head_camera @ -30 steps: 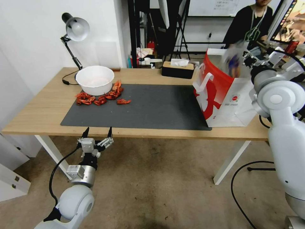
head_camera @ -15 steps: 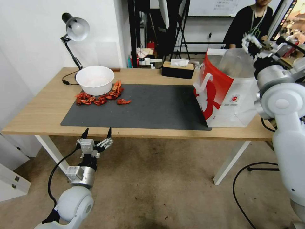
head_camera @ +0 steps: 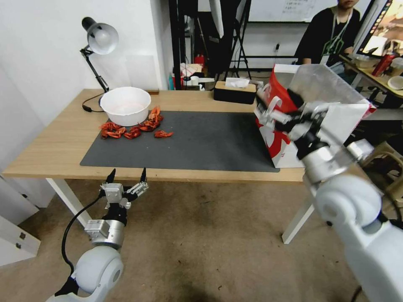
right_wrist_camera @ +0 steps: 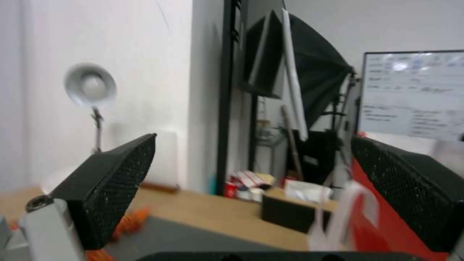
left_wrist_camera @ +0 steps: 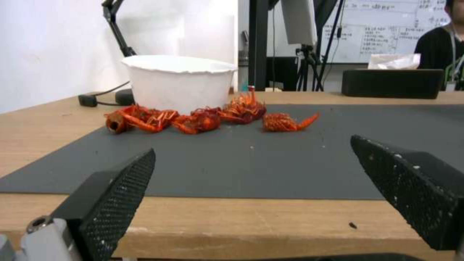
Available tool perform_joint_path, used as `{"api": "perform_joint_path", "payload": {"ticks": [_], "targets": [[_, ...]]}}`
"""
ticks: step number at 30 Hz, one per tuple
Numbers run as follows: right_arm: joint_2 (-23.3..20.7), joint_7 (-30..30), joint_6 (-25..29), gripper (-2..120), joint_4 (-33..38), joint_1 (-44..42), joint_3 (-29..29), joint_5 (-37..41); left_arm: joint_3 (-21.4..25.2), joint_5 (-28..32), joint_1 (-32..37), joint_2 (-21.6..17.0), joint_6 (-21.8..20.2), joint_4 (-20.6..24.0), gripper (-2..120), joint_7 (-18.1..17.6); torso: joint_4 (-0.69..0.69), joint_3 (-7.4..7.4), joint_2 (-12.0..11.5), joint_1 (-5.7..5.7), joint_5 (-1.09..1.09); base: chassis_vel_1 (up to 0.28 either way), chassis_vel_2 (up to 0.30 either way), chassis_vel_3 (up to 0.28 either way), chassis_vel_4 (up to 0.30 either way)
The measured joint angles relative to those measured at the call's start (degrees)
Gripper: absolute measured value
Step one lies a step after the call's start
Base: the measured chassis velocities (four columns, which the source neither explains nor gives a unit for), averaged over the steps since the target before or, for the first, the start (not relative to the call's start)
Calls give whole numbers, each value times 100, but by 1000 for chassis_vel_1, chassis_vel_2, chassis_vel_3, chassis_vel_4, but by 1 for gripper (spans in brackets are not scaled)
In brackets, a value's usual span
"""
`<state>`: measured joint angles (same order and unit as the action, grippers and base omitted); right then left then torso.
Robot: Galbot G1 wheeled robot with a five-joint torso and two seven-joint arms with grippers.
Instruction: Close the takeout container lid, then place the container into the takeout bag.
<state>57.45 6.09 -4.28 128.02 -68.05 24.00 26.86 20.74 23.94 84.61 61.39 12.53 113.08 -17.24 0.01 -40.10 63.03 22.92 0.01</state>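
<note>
Right claw empty beside bag; container hidden, likely inside.

Right gripper [head_camera: 289,118] hangs at the bag's [head_camera: 280,147] near red face, close to the white handle [head_camera: 272,107]. In its wrist view the fingers [right_wrist_camera: 116,181] are spread wide with nothing between them. Container is out of my sight; I judge it lies down in the bag behind the wall and liner [head_camera: 319,82], lid state unconfirmed. Left gripper [head_camera: 128,172] is parked below the table edge [head_camera: 189,175], fingers wide, holding nothing. Step in hand, as I read it: get the right arm clear of the bag. To do it well I'd keep the fingers spread and off the handle loop, and move away from the red face rather than along it. The bag is light paper near the table edge, so a snag could tip it. I'd check inside the bag before calling it done.
</note>
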Motion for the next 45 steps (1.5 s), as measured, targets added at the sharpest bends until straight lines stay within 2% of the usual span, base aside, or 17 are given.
{"api": "perform_joint_path", "payload": {"ticks": [3, 4, 6, 13, 18, 26, 45], "targets": [[189, 269, 228, 100, 100, -730, -2, -720, -3, -8, 3, 25, 1, -11, 100, 0, -1, 0, 0, 1, 0, 0, 0, 0, 0], [189, 269, 228, 100, 100, -730, -2, -720, -3, -8, 3, 25, 1, -11, 100, 0, -1, 0, 0, 1, 0, 0, 0, 0, 0], [504, 646, 712, 100, 25, -1548, -44, -1470, -3, -12, 28, 43, 5, -20, 100, 0, -2, 0, 0, 0, -1, 0, 0, 0, 0], [807, 1150, 1280, 100, -374, -2169, -247, -2037, -4, -13, 39, 59, 9, -28, 100, -30, -1, 0, 0, 0, -1, 0, 0, 0, 0], [950, 1368, 1483, 100, -644, -2213, -373, -2218, -7, -13, 57, 75, 11, -30, 100, -55, -1, 0, -1, 0, 0, 0, 0, 0, 0], [1105, 1589, 1521, 100, -897, -2213, -626, -2292, -1, -14, 95, 73, 49, -55, 100, -53, -1, -1, -1, 1, -1, 0, 0, 0, 0], [1134, 1624, 1488, 100, -902, -2202, -644, -2240, 7, -7, 113, 57, 105, -78, 100, 9, -1, -1, -1, 0, -1, 0, 0, 0, 0]]}}
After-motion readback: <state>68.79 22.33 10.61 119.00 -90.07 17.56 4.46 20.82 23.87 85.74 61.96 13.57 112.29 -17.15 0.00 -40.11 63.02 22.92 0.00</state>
